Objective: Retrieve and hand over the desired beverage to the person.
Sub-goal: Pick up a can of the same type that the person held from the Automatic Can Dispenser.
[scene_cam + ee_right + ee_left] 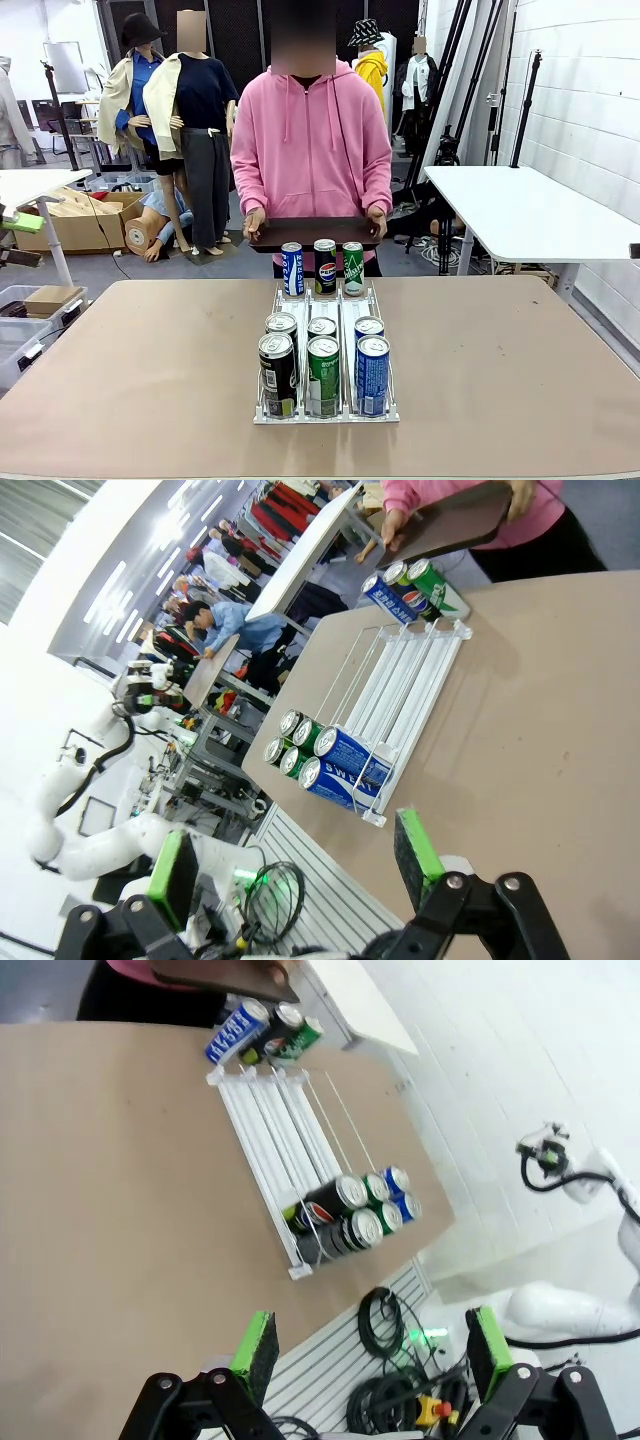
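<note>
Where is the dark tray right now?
Front view: the person holds the dark tray at the table's far side, centre, just behind the three cans standing at the white rack's far end.

The table [120, 380] is hiding the legs of the person [312, 130], and the dark tray [313, 232] is covering their waist. The front row of cans [323, 375] is blocking most of the second row [322, 327]. In the left wrist view the top edge is cutting off the tray and nearly all of the person, and the can print is coming out too small to read.
</note>
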You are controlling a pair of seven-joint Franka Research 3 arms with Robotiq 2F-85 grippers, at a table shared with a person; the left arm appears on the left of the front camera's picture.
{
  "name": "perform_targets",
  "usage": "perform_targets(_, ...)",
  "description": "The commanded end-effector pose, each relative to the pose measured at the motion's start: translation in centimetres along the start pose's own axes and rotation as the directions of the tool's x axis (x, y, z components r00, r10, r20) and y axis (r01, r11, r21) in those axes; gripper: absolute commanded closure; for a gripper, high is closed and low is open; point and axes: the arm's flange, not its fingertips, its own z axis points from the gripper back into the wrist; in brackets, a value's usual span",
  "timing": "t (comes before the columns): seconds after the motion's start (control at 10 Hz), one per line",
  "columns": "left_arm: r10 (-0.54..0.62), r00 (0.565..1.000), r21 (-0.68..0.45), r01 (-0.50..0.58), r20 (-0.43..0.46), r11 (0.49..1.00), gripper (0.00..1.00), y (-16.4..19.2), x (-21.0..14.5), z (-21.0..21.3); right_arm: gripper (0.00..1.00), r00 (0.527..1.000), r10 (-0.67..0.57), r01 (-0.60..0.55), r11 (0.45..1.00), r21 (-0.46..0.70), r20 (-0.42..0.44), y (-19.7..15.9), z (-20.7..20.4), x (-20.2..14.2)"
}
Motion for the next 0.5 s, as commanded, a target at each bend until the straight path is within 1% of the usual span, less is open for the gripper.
perform_targets(0.0, -0.056, 0.995, 0.043, 0.06, -0.079, 0.997, 0.0, -3.6, -1.0, -2.0, 0.0, 1.0, 0.007, -0.007, 1.0, 0.011, 0.002, -0.1, 0.1, -0.1)
perform_targets(0.2, -0.133, 0.985, 0.076, 0.142, -0.113, 0.987, 0.0, -7.2, -0.7, -4.1, 0.0, 1.0, 0.007, -0.007, 1.0, 0.011, 0.002, -0.1, 0.1, -0.1)
perform_targets(0.4, -0.167, 0.974, 0.142, 0.188, -0.152, 0.972, 0.0, -9.6, -0.6, -6.7, 0.0, 1.0, 0.007, -0.007, 1.0, 0.011, 0.002, -0.1, 0.1, -0.1)
